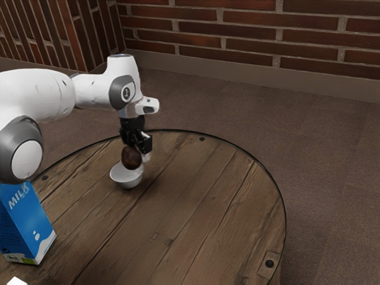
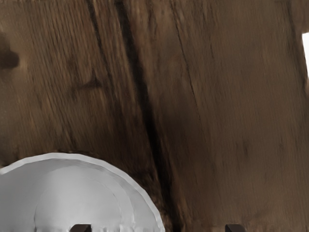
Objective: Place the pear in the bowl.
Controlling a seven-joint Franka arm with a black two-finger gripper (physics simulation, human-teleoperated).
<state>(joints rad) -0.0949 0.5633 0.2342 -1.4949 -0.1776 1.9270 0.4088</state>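
Observation:
My gripper (image 1: 134,152) is over the far part of the round table, with the dark brown pear (image 1: 131,158) held at its fingertips. The pear hangs above the white bowl (image 1: 126,179), overlapping its back rim from this side. In the wrist view the bowl (image 2: 79,193) lies below the hand, its curved rim near one finger. The tips of my gripper (image 2: 158,228) stand wide apart at the lower edge there. The far side of the pear is hidden.
A blue milk carton (image 1: 28,225) stands on the wooden table (image 1: 196,202), nearer the exterior view's lower left. A small white object (image 1: 16,281) is at that view's bottom edge. The table's round edge runs behind the bowl.

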